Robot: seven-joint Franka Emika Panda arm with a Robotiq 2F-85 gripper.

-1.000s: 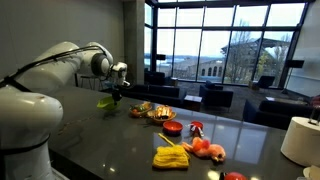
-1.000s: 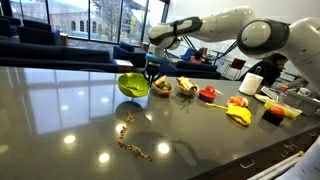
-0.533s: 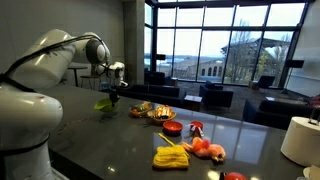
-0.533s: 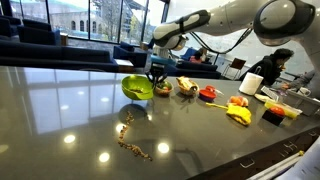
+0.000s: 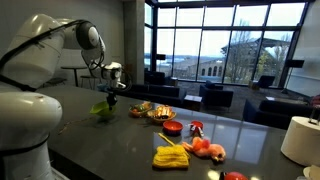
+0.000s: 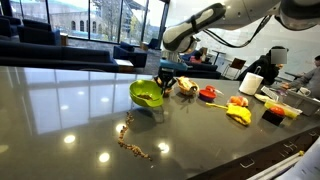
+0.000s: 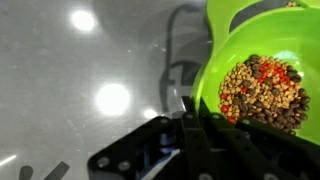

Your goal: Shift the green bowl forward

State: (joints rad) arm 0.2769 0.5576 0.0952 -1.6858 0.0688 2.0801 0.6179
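1. Wrist view: the green bowl fills the upper right. It holds a heap of brown and red dry bits.
2. The gripper comes in from the bottom. Its jaws are nearly closed and pinch the bowl's near rim, one finger inside and one outside.
3. In both exterior views the green bowl hangs tilted from the gripper, with its open side tipped away from the pinched edge.
4. I cannot tell whether the bowl's low edge touches the table. A reflection shows right below it.
5. The bowl sits at the arm-side end of the row of items, apart from the others, over the dark glossy table.
6. The arm reaches down from above, with the gripper pointing down at the rim.
7. A trail of brown crumbs lies on the table near the bowl, on the camera side in an exterior view.
8. The fruit plate is next along the row, near the bowl but not touching it.
9. The small red bowl sits just past the basket beyond the plate.
10. The yellow cloth is further along, with red fruit beside it.
11. A white roll stands behind the far end of the row.
12. Big windows are in the background.
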